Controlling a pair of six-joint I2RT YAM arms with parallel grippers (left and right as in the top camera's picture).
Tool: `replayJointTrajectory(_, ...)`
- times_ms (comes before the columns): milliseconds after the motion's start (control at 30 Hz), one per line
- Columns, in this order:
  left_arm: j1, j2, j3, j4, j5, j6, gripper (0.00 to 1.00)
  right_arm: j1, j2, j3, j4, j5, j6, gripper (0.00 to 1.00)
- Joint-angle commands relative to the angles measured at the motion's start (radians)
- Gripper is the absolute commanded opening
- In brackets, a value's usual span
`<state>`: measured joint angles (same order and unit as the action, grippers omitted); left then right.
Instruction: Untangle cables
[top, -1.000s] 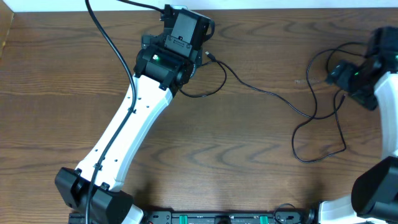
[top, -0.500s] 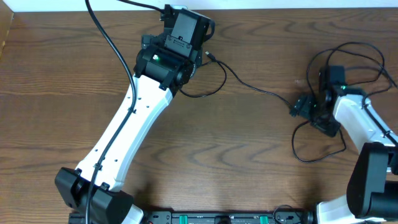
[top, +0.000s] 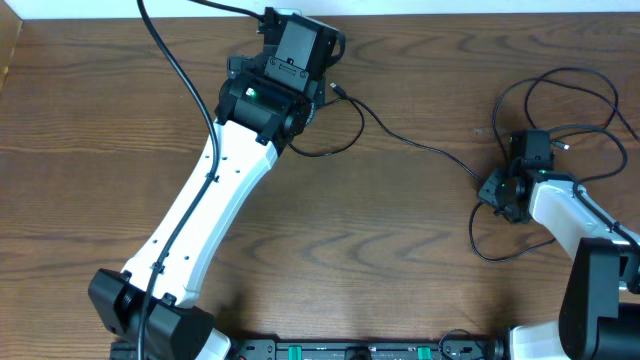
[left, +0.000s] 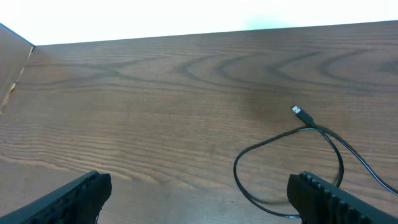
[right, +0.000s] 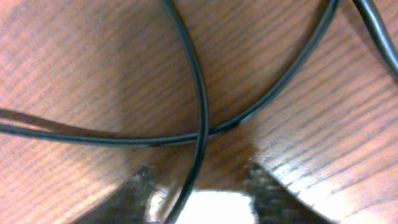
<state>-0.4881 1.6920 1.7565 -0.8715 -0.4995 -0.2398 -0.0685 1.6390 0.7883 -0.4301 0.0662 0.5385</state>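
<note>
A thin black cable runs from a small plug near my left gripper across the wooden table to a tangle of loops on the right. My left gripper hovers wide open above the table, and the cable's loop and plug lie ahead to its right. My right gripper sits low over the tangle's left side. In the right wrist view two black strands cross, and one strand passes between the parted fingertips of the right gripper, untouched by the right one.
The left arm's thick black cable hangs over the table's left half. The table's back edge meets a white wall just behind the left gripper. The table's left edge shows at the far left.
My right arm has swung in from the right edge, leftwards and down onto the cable tangle, and its jaws have narrowed. The left arm has not moved.
</note>
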Motion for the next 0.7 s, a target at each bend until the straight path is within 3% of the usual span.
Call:
replayJointTrajectory(0,0.0,-0.012,0.002,-0.003,-0.002,-0.013,0.95,0.005,0.048,-0.072,0.007,-0.107,0.023,0.26)
replayJointTrajectory(167,0.0,-0.012,0.001,-0.003,-0.002,-0.013,0.95,0.005,0.048,-0.071,0.013,-0.114,0.023,0.01)
replayJointTrajectory(400,0.0,-0.012,0.001,-0.003,-0.002,-0.013,0.95,0.005,0.046,-0.041,0.016,-0.214,0.03,0.01)
replayJointTrajectory(667,0.001,-0.012,0.001,-0.003,-0.002,-0.013,0.95,0.005,0.041,0.125,0.021,-0.241,0.03,0.01)
